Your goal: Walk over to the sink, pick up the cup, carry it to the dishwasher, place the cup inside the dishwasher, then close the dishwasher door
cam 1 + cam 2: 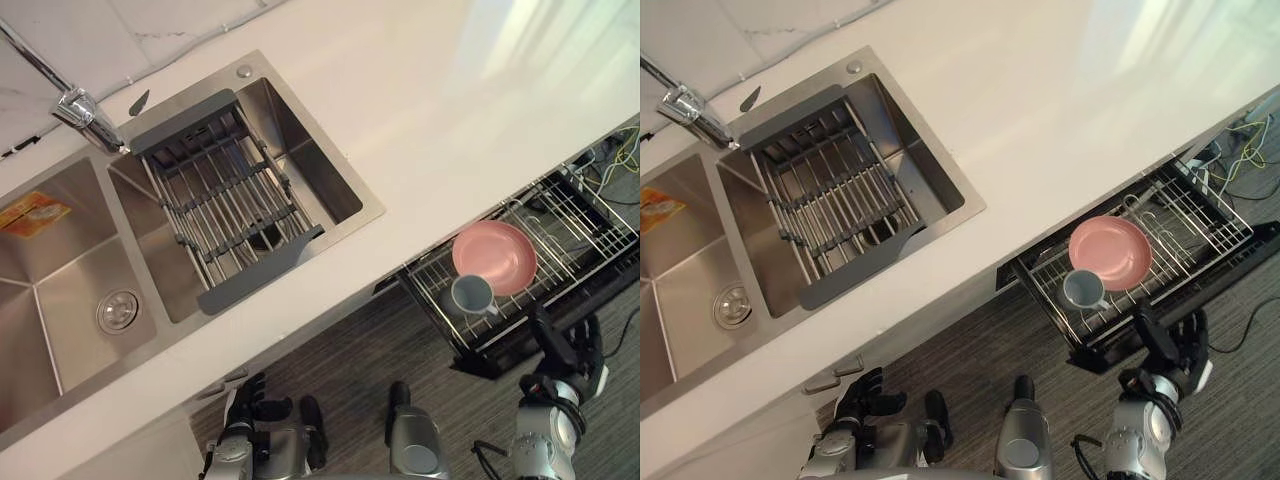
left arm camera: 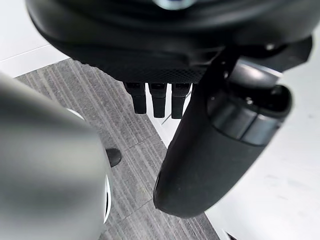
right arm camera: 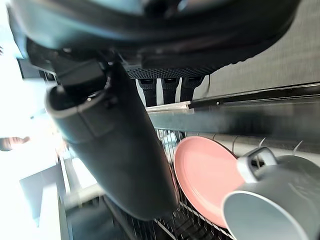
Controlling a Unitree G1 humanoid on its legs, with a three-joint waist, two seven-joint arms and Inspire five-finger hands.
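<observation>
The cup (image 1: 470,294) sits in the rack (image 1: 590,225) by its front edge, the left hand (image 1: 248,400) and right hand (image 1: 568,352) are empty with loose fingers, so only closing the door (image 1: 495,358) is left.

No words or numbers can be read here. The one printed label is an orange and yellow sticker (image 1: 32,213) stuck flat on the far wall of the left basin of the sink (image 1: 70,290), above and to the left of the round drain (image 1: 118,311). It carries small dark marks on a yellow field with an orange band along one edge, but the print is too small to make out in either eye view.
</observation>
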